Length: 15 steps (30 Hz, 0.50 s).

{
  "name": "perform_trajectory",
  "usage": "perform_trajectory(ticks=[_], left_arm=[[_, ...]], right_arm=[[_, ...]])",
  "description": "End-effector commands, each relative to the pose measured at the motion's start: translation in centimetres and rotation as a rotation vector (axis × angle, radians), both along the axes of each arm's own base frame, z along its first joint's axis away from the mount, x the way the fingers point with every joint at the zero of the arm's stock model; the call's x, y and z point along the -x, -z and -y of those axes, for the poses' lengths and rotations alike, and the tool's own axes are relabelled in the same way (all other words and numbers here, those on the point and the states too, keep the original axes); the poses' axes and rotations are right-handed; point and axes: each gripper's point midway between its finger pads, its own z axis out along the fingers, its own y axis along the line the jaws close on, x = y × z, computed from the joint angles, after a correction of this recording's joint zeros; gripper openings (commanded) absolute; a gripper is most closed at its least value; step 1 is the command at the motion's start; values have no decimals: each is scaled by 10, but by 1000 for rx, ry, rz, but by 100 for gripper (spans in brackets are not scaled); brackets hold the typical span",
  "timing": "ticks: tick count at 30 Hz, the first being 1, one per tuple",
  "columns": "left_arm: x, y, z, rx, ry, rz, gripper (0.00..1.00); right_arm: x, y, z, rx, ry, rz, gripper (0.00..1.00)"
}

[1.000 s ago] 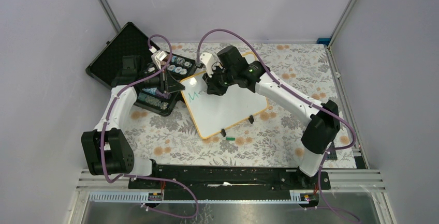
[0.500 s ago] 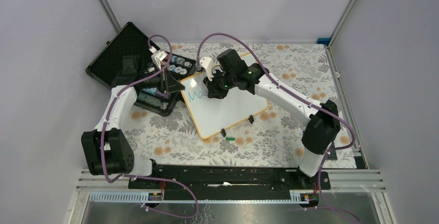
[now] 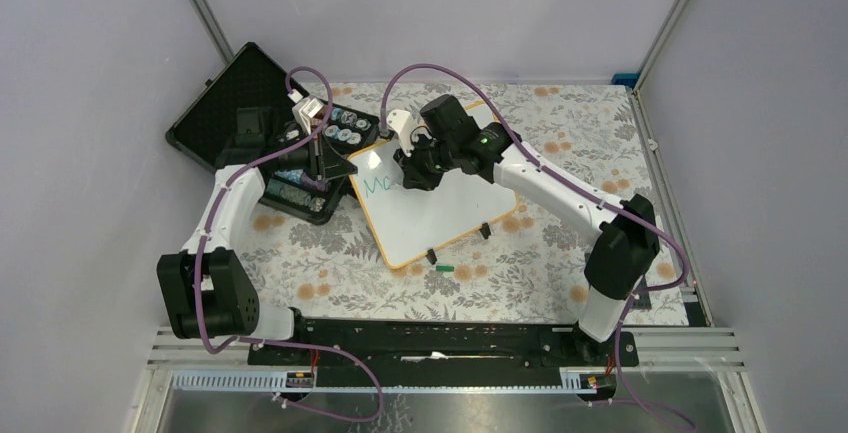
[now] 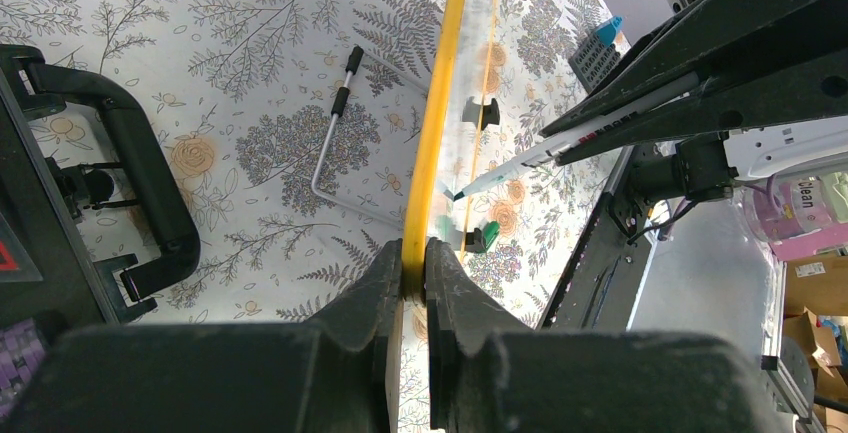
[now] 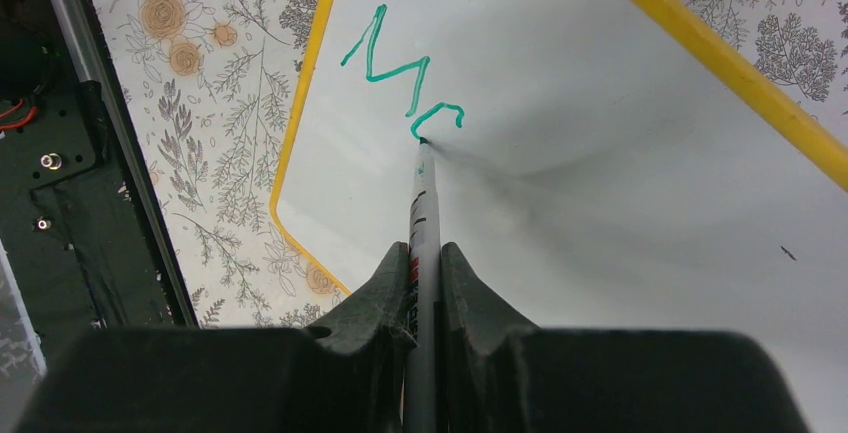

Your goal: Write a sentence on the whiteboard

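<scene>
Flowery cloth covers the table (image 3: 560, 253), and grey walls stand all around it. The whiteboard (image 3: 440, 218) lies in the middle of the table, turned a little crooked. An open black case (image 3: 215, 113) sits off at 10 o'clock from it.

The left pincer (image 4: 412, 258) is squeezed tight on the board's yellow rim, on the 9 o'clock side. It has not let go or moved in the last second, so the board is staying put.

The right pincer (image 5: 425, 258) is clamped on a pen (image 5: 422, 193). The pen's tip is touching the board up near its 10 o'clock corner.

The change is in the green writing (image 5: 400, 68). A second ago I could make out only a big M. Now there is a small curl right after it, open like a little c. The pen tip sits at the bottom end of that curl, and the right arm has shifted only a tiny bit to draw it.

I think this curl is the start of the second letter. So the job has only just begun, because most of the board is bare white. Lots of letters are left to write.

A small green cap (image 3: 444, 268) lies on the cloth at 6 o'clock, just beside the board's near rim.
</scene>
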Motion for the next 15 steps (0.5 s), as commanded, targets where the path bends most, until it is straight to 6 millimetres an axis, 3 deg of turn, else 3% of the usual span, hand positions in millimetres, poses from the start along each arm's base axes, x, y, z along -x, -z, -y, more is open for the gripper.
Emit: perform_trajectory(ticks=[1, 15], left_arm=[[-2, -6, 1, -31, 12, 85, 0], [-1, -6, 1, -32, 11, 87, 0]], right_arm=[[-21, -19, 13, 7, 65, 96, 0], [-30, -26, 18, 18, 93, 134, 0]])
